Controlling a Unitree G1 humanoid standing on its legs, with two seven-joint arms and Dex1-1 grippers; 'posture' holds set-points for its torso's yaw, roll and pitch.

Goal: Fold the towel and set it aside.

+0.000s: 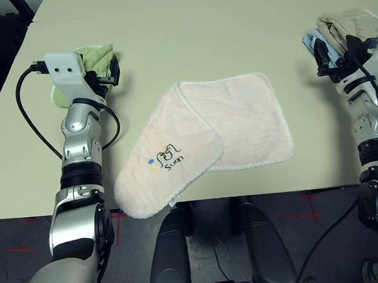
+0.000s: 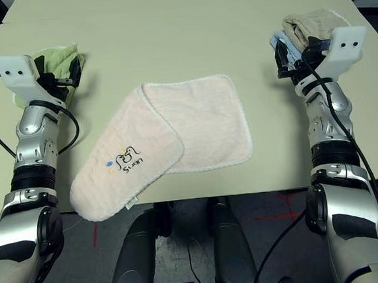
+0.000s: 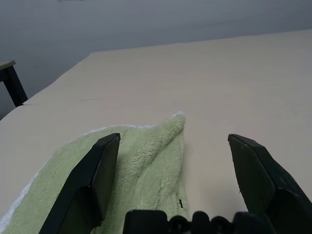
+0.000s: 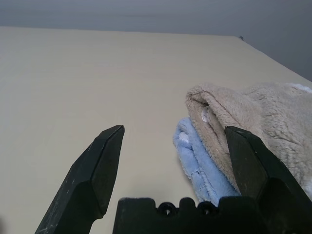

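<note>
Green towel (image 1: 94,57) far left; beige towel (image 2: 311,24) over blue towel (image 4: 200,165) — far right.

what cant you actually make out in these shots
- Pink towel: the flap with the cartoon print covers the layer beneath, head views.
- Green towel: partly behind the open left gripper in the head views, cut off by the edge in the left wrist view.
- Blue towel: mostly under the beige towel and behind a finger of the open right gripper, right wrist view.

Towel (image 1: 202,140): pink terry cloth, nubby. Table (image 1: 187,37): smooth matt. Fingers (image 3: 97,175): matt black plastic.
</note>
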